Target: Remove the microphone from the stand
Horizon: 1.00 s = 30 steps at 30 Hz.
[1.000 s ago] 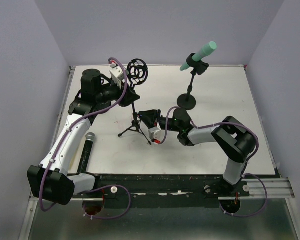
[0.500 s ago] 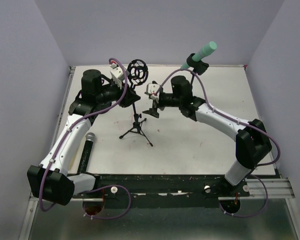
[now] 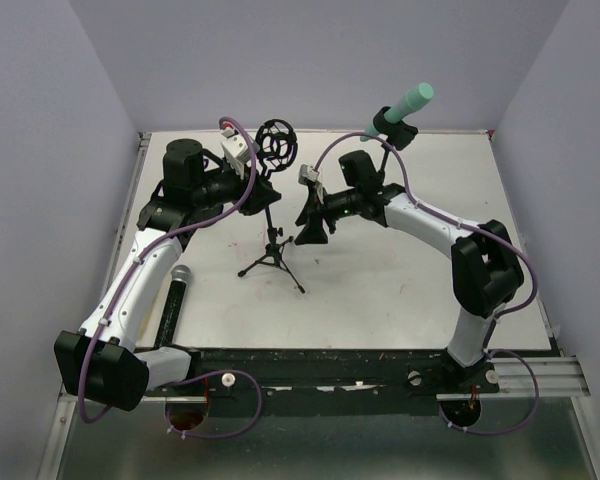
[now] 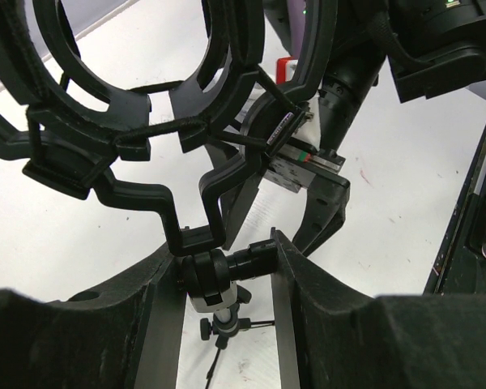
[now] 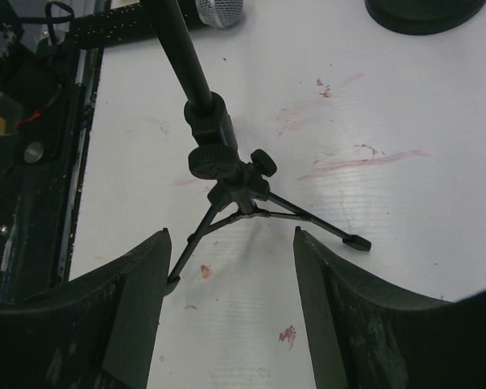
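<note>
Leftward, microphone (image 3: 173, 305) flat on table (image 3: 410, 290); left pincer (image 4: 223, 253) snug around stand (image 3: 272, 245)

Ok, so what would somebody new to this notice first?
The teal microphone stands out, clipped high on a round-based stand at the table's back right. Centre-left, the left gripper has its jaws closed on a tripod stand just under its empty black shock mount, the right gripper's open jaws poised beside it. A black handheld microphone lies near the left edge.
</note>
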Tool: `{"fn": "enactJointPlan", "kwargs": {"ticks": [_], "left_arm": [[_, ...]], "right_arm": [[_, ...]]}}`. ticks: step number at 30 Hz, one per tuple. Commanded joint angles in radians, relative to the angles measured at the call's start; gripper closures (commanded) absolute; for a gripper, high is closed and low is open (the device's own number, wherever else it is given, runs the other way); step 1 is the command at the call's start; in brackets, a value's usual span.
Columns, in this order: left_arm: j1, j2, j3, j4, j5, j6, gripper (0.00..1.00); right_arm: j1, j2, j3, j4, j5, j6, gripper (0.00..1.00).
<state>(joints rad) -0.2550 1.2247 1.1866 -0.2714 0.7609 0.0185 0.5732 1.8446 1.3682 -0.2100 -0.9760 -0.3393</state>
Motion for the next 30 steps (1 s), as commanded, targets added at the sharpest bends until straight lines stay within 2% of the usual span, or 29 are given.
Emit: {"fn": "enactJointPlan", "kwargs": {"ticks": [1,3,16,24,30], "left_arm": [[0.008,-0.022,-0.018,0.026,0.012,0.014,1.00],[0.011,-0.021,-0.016,0.026,0.012,0.008,1.00],[0.023,-0.007,-0.015,0.043,0.018,-0.012,1.00],[0.028,-0.002,-0.015,0.040,0.015,-0.012,1.00],[0.037,0.002,-0.010,0.047,0.014,-0.057,1.00]], "right_arm": [[0.005,0.047,0.065,0.122,-0.093,0.166,0.34],[0.010,0.067,0.081,0.155,-0.107,0.215,0.36],[0.033,0.111,0.088,0.170,-0.119,0.246,0.44],[0.047,0.133,0.098,0.176,-0.112,0.238,0.62],[0.050,0.113,0.089,0.199,-0.093,0.227,0.94]]}}
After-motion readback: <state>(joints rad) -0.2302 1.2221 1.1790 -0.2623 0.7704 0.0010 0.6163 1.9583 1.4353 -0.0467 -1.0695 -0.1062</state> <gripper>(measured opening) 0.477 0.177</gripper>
